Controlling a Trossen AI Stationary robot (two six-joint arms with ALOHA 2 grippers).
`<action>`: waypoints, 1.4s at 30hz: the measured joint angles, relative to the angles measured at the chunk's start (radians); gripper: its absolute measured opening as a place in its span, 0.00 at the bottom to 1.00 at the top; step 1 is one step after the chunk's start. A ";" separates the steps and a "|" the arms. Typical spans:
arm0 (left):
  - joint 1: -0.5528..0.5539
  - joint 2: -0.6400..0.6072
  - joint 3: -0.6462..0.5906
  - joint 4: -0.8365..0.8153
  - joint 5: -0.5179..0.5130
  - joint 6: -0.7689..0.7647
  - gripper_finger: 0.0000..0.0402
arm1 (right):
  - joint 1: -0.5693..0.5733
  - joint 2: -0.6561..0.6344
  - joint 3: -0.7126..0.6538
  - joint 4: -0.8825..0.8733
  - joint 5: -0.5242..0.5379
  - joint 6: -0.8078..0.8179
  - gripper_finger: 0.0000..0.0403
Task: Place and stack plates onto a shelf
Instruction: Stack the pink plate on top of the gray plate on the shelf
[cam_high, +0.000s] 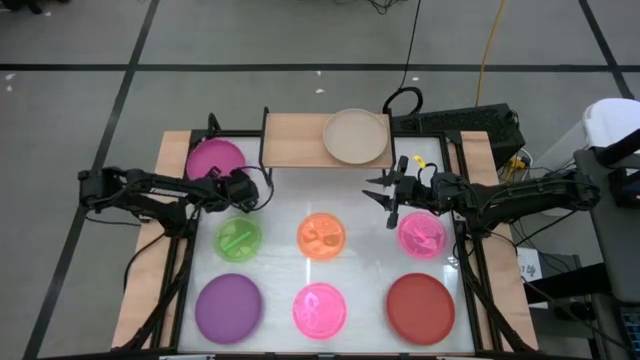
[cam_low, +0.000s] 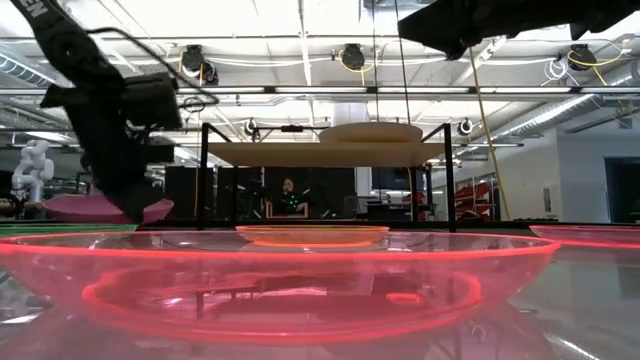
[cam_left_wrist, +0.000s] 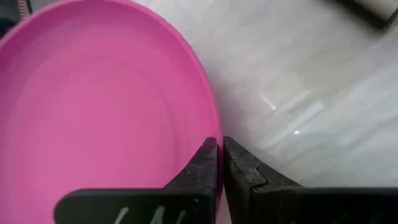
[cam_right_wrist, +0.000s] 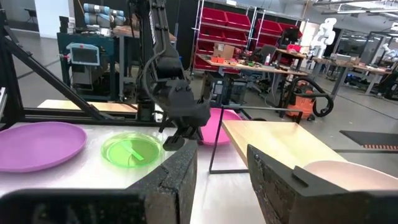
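Left gripper (cam_left_wrist: 219, 163): fingers pressed together on the rim of the magenta plate (cam_high: 215, 159), at its edge nearest the shelf; in the left wrist view the rim sits between the two dark fingertips (cam_left_wrist: 202, 168).
Magenta plate: at the far left of the tabletop (cam_high: 275, 210), just beside the shelf's left end; in the low view it shows under the left arm.
Right gripper (cam_high: 390, 200): fingers apart, holding nothing, poised above the tabletop just in front of the shelf and beside the patterned pink plate (cam_high: 421, 234).
Shelf (cam_high: 295, 140): light-wood board on thin black legs at the far edge of the tabletop, centre.
Beige plate (cam_high: 356, 136): resting on the right half of the shelf; the left half is bare wood.
Middle row: green plate (cam_high: 238, 237), orange plate (cam_high: 323, 235), then the patterned pink plate on the right, each apart from its neighbours.
Near row: purple plate (cam_high: 228, 306), second pink plate (cam_high: 319, 309), red plate (cam_high: 421, 308).
Room beyond: a person (cam_low: 289, 195) seated far behind the shelf, seen in the low view.
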 joint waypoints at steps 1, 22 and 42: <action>-0.003 -0.004 0.020 -0.013 -0.001 0.001 0.02 | 0.000 0.000 0.000 -0.002 0.000 0.000 0.31; -0.036 -0.035 0.630 -0.496 -0.277 0.252 0.02 | 0.007 -0.029 0.000 -0.070 0.001 0.029 0.31; -0.086 0.197 0.948 0.063 0.269 0.778 0.02 | 0.079 -0.248 0.000 -0.154 0.003 0.004 0.31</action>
